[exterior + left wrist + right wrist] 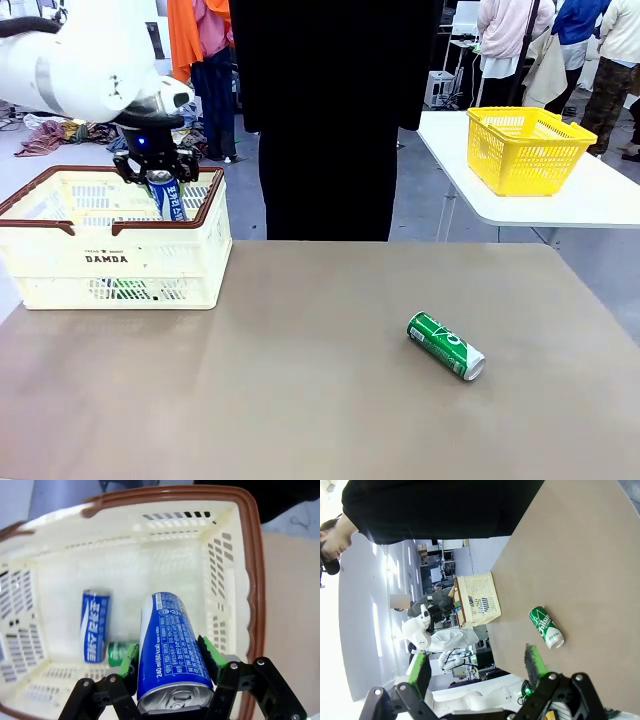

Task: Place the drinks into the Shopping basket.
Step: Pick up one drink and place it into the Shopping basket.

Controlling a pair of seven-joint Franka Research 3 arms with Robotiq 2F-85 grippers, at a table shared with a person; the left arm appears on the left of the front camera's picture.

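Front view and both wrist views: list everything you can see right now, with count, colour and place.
Shopping basket: 1, cream-white with brown rim, far left of the table.
held blue can: 1, blue, in the left gripper above the basket.
loose blue can: 1, blue, lying on the basket floor.
basket green can: 1, green, beside the loose blue can, partly hidden.
table green can: 1, green, on its side, right of the table's middle.
table: 1, brown, in front.
yellow basket: 1, yellow, on the white side table.
person: 1, black clothes, standing at the far side.
left gripper: 1, black with green pads, shut on the held blue can.
right gripper: 1, black with green pads, open, empty, above the table.
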